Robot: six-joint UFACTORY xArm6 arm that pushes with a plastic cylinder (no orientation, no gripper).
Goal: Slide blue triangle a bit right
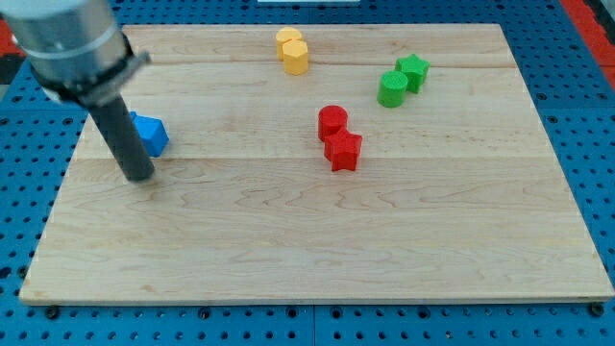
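- Camera view, general: a pale wooden board (317, 240) lies on a blue perforated table (596, 125); the arm enters from the view's top left as a grey cylinder ending in a straight dark rod.
- My tip (139, 178): it rests on the board near the view's left edge, just beside the blue triangle (149, 133), at that block's lower left in the view. The rod's shaft covers the block's left part, so contact between rod and block cannot be told. The arm has no gripping part; the rod holds nothing.
- Blue triangle, appearance: a small bright-blue block with a lighter top face and darker side faces; only its right portion shows.
- Blue triangle, orientation: a corner points toward the view's right; with the left part hidden, its long axis cannot be told.
- Blue triangle, position: left part of the board, in its upper half, well apart from all other blocks.
- Yellow pair: two yellow blocks (292, 50), touching, near the board's top edge, centre.
- Green pair: a green star (414, 69) and a green cylinder (392, 88), touching, at the upper right.
- Red pair: a red cylinder (332, 120) above a red star (343, 150), touching, near the board's centre.
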